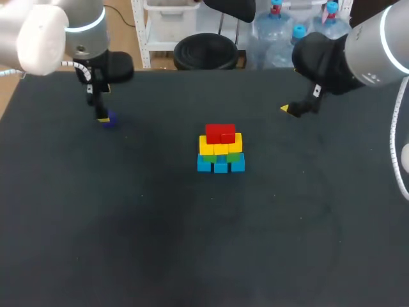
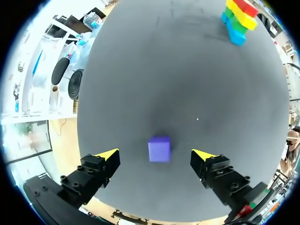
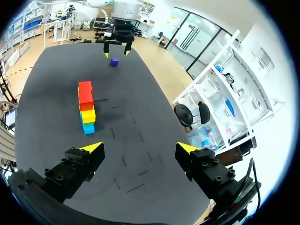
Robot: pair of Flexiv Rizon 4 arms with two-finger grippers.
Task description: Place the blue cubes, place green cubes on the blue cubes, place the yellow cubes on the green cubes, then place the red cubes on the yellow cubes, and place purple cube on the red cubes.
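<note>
A: How far along is it looking?
B: The stack (image 1: 221,150) is standing blue, green, yellow, red. Only the purple cube (image 2: 159,149) is lying apart, well left of the stack.
A: Grippers?
B: The left gripper (image 2: 156,155) is straddling that cube, fingers apart. The right gripper (image 3: 139,148) is hanging right of the stack, fingers spread, empty. Bare table (image 1: 192,256) is lying between cube and stack.

The left arm (image 1: 70,35) comes in at the far left, its wrist pointing straight down and the left jaws spread wide, low over the tabletop (image 1: 128,243). The right arm (image 1: 374,45) enters at the far right, its wrist tilted toward the middle, the right jaws likewise apart.
</note>
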